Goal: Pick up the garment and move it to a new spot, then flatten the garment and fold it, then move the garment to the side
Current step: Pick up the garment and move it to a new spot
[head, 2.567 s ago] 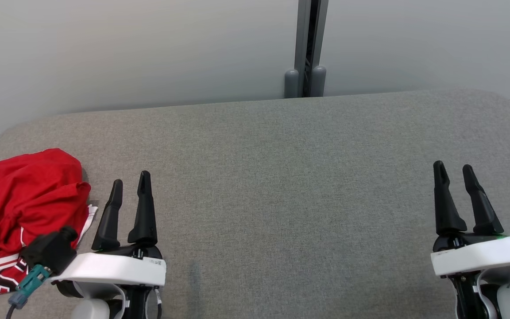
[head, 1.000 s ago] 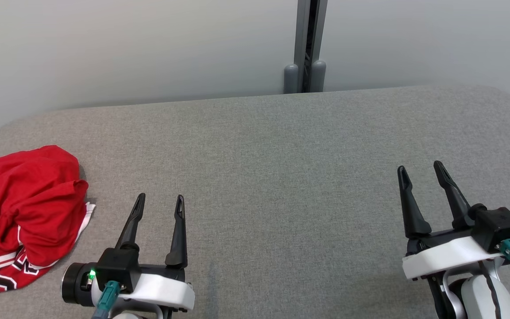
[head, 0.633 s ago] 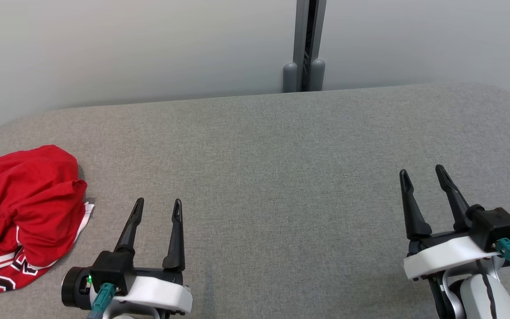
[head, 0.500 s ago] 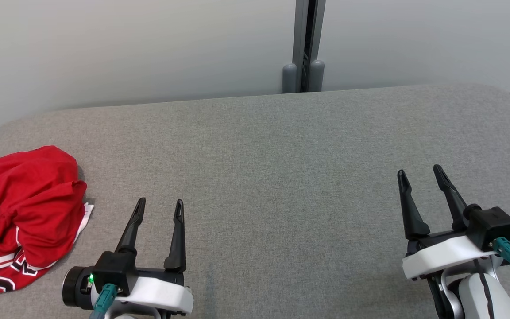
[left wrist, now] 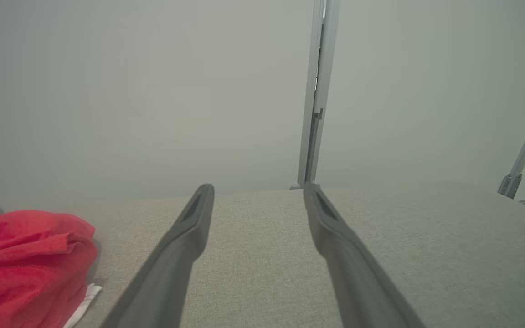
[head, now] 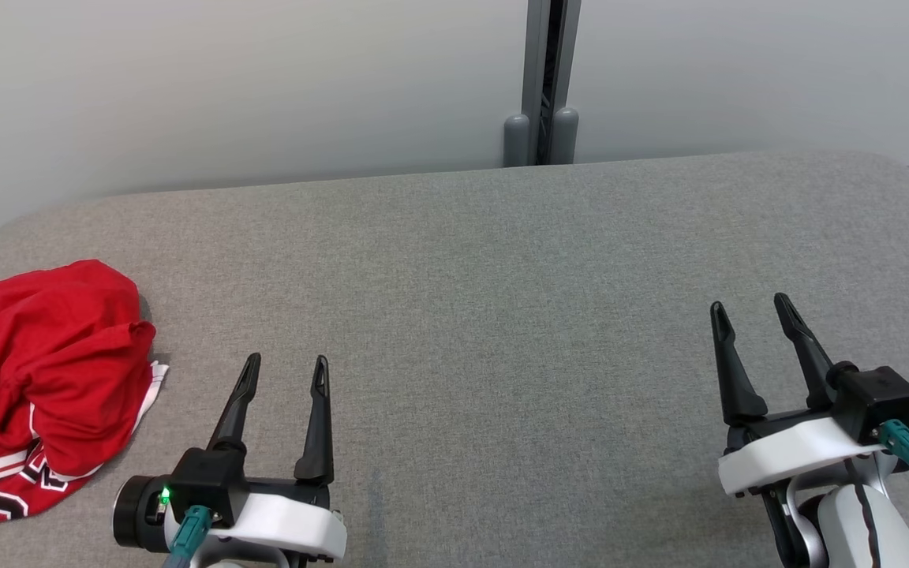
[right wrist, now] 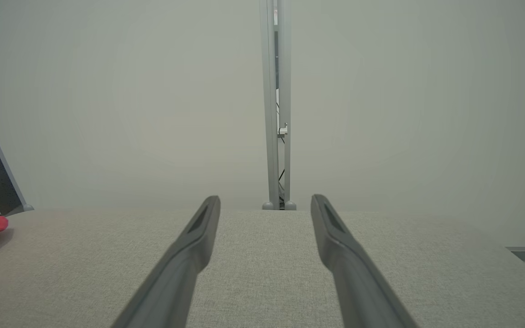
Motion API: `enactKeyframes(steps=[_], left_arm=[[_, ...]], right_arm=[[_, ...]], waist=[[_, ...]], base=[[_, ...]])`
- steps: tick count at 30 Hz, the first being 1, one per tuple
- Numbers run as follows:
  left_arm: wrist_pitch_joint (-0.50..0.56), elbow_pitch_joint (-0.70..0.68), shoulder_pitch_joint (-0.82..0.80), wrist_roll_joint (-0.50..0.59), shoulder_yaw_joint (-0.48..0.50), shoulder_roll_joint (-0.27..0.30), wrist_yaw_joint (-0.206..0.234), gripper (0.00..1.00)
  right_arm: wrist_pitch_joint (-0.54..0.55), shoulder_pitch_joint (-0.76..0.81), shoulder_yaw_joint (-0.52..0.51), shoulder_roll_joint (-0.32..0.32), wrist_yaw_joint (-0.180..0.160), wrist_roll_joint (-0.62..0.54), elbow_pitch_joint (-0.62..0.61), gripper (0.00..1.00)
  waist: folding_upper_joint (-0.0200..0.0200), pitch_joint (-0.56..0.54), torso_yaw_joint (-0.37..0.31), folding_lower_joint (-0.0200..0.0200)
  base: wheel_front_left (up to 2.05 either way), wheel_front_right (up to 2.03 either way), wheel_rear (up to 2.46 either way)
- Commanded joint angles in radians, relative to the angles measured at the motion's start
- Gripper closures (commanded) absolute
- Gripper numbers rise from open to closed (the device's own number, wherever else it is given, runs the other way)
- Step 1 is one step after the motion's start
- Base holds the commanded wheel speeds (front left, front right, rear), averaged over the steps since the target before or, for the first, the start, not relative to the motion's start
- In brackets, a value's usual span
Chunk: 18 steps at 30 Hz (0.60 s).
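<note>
1. Garment (head: 44,371): red, crumpled in a heap at the left end of the table (head: 502,300), untouched.
2. Left gripper (head: 287,363): jaws spread, empty, near the garment.
3. Right gripper (head: 749,304): jaws spread, empty, well apart from it.
4. Step: pick-up not yet begun; the next move likely calls for the left gripper to reach leftward and pinch a raised fold.

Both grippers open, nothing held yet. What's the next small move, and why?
Probably swing the left gripper to its left, toward the red garment. The garment lies crumpled and untouched at the left edge of the grey surface, that gripper is the nearer one, and its jaws stand open and empty, ready to pinch a fold.
</note>
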Motion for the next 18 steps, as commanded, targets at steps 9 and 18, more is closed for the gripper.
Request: enactKeyframes(steps=[9,18], left_arm=[[-0.004,0.003,0.002,0.001,-0.002,0.003,0.002,0.0],[-0.004,0.002,-0.008,0.001,-0.005,0.003,0.009,0.0]], right_arm=[[-0.005,-0.002,0.003,-0.008,0.001,0.01,0.001,0.0],[-0.005,0.012,0.01,-0.007,0.001,0.013,-0.02,0.0]], waist=[[-0.0001,-0.002,0.004,0.0],[-0.0001,0.007,0.054,0.0]], base=[[0.0,0.0,0.0],[0.0,0.0,0.0]])
